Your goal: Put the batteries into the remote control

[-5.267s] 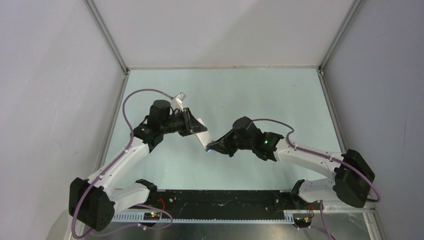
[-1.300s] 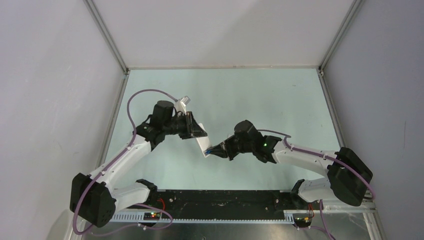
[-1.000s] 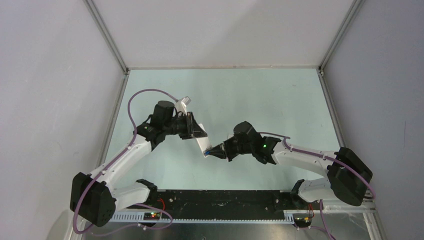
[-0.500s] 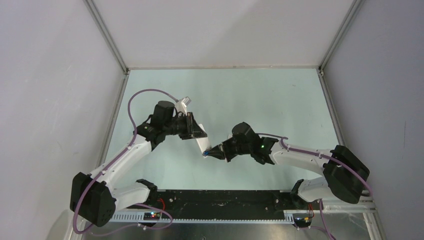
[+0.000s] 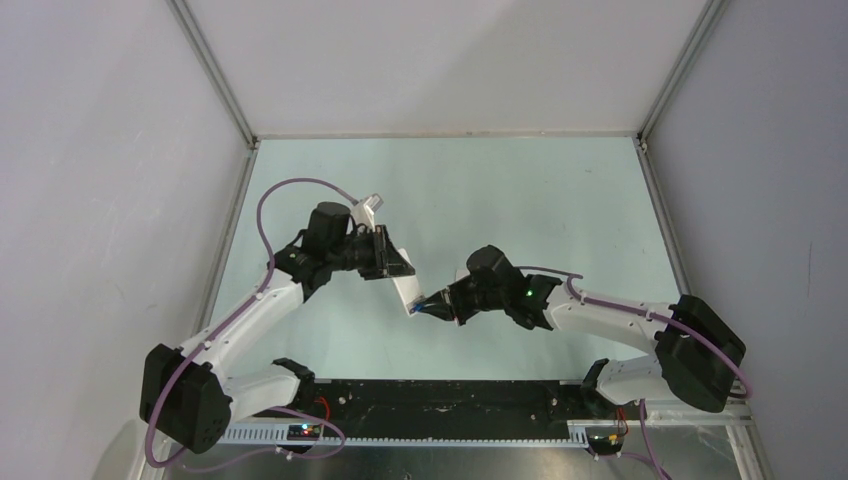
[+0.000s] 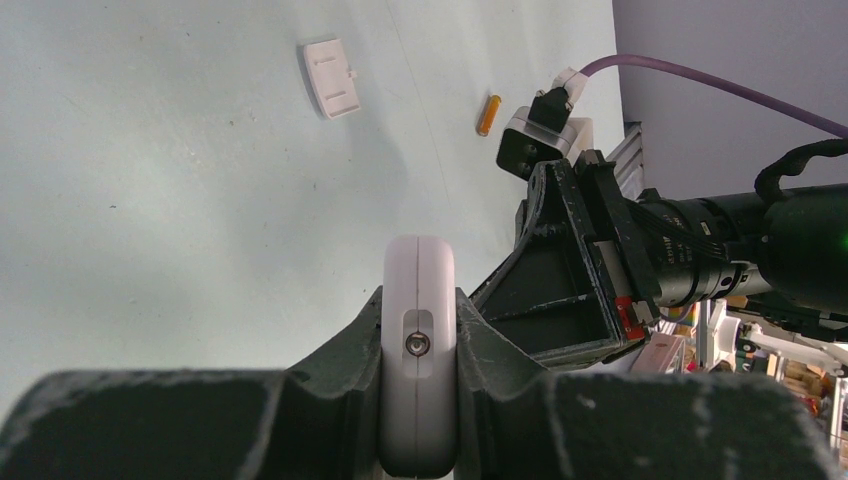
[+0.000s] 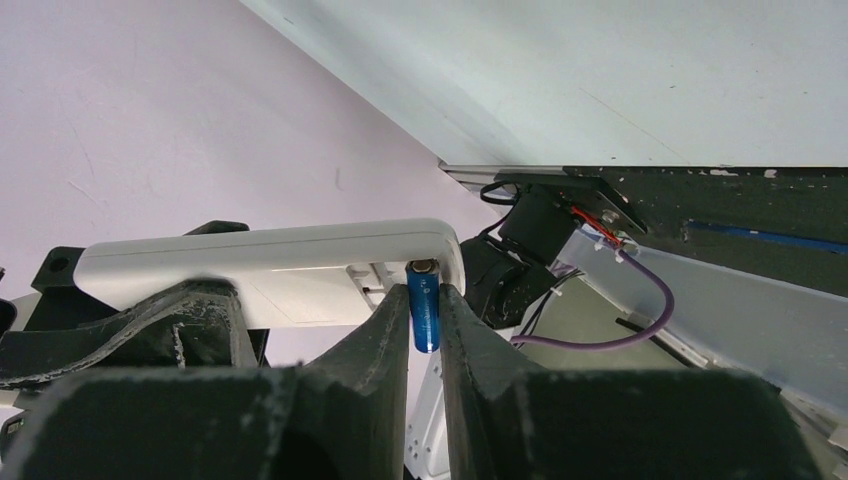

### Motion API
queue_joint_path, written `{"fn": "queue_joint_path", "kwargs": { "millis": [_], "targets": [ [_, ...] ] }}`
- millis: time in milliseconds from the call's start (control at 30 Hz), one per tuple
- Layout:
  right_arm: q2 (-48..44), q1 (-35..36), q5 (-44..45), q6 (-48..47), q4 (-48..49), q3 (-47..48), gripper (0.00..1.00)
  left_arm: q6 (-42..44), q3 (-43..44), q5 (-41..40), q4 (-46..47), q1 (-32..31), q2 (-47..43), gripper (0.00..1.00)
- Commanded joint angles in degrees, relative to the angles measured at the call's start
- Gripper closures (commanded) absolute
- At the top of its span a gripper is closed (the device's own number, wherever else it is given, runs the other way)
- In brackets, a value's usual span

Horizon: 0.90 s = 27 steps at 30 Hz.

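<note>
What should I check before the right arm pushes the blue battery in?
1. Is the remote clamped in the left jaws: ok.
2. Is the blue battery held between the right jaws: ok.
3. Is the battery tip at the remote's open bay: ok.
4. Is the battery the right way round: cannot tell.
5. Is the orange battery lying free on the table: ok.
6. Is the cover off and lying apart: ok.

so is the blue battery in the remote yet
Not yet: the blue battery sits in the right gripper, only its tip at the remote.
</note>
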Motion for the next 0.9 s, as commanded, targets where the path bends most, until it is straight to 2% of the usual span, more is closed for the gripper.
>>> {"fn": "queue_joint_path", "kwargs": {
  "millis": [0, 267, 533, 867],
  "targets": [
    [-0.7, -0.3, 1.0, -0.5, -1.1, -0.4, 0.79, 0.4, 2.9, 0.3, 1.7, -0.7, 0.0, 1.0],
    [0.0, -0.1, 0.2, -0.4, -0.2, -0.4, 0.66, 0.0, 3.1, 0.3, 1.7, -0.8, 0.1, 1.0],
    [-0.8, -0.1, 0.4, -0.7, 0.7, -0.4, 0.56, -0.2, 3.0, -0.1, 1.7, -0.9, 0.8, 1.0],
    [-9.0, -0.4, 5.9, -6.7, -9.0, -0.4, 0.13, -0.3, 5.2, 0.6, 1.7, -0.9, 4.3, 1.0]
  ]
}}
